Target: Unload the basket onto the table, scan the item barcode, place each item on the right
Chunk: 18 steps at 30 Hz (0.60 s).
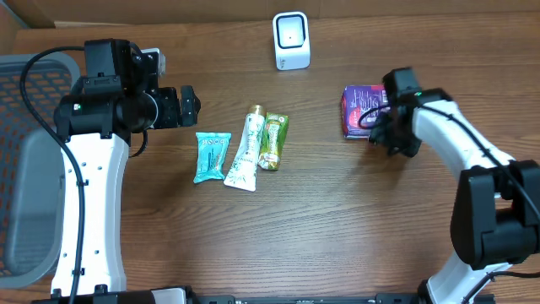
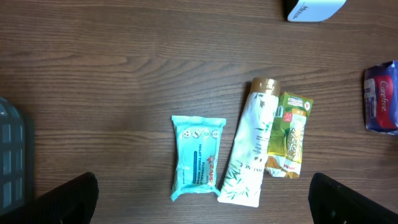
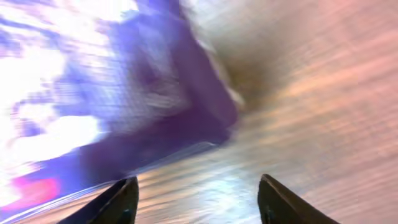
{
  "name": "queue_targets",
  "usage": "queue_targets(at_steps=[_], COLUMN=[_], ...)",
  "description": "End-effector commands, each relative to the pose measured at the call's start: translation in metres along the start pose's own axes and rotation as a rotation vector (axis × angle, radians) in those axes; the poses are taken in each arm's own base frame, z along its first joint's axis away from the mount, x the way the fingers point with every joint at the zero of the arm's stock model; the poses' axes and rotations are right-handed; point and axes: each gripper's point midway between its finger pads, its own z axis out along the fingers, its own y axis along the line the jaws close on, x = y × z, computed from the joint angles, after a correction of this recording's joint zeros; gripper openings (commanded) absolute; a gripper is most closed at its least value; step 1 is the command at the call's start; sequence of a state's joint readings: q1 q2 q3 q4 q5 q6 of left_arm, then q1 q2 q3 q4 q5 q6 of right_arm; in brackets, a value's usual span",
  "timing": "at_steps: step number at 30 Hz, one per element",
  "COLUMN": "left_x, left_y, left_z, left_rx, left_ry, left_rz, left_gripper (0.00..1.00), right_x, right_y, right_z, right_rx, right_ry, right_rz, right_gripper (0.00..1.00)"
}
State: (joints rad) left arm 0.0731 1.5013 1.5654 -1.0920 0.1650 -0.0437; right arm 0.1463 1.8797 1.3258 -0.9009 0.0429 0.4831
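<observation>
— Lying where, the purple package (image 1: pixel 359 110)?
— On the desk (image 1: pixel 337 219), right of the white scanner (image 1: pixel 291 40); the right hand (image 3: pixel 199 196) sits at its edge, fingers apart, gripping nothing.
— And the left hand (image 1: pixel 191 104)?
— Wide open, left of the scanner.

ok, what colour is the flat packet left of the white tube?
The packet is light teal with red print; clearest in the left wrist view.

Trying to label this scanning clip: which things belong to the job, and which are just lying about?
In the job: white scanner; purple pack; right tool beside it, open.
Lying about for now: teal pack; white tube; green sachet; grey basket.
</observation>
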Motion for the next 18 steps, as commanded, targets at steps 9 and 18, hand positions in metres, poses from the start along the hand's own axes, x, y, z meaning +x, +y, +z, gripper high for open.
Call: queue_targets(at_steps=[9, 18], left_x=[-0.007, -0.007], left_y=[-0.004, -0.004], left_z=[-0.005, -0.005], left_rx=[0.011, 0.011], left_ry=[-0.019, -0.019], left_rz=[0.032, 0.032], left_gripper=[1.00, 1.00], right_x=[-0.069, -0.070], right_y=[0.069, 0.090], right_z=[-0.063, -0.009], right_rx=[-0.269, -0.324], right_ry=[-0.241, -0.211], right_rz=[0.039, 0.112], right_gripper=[0.42, 0.43])
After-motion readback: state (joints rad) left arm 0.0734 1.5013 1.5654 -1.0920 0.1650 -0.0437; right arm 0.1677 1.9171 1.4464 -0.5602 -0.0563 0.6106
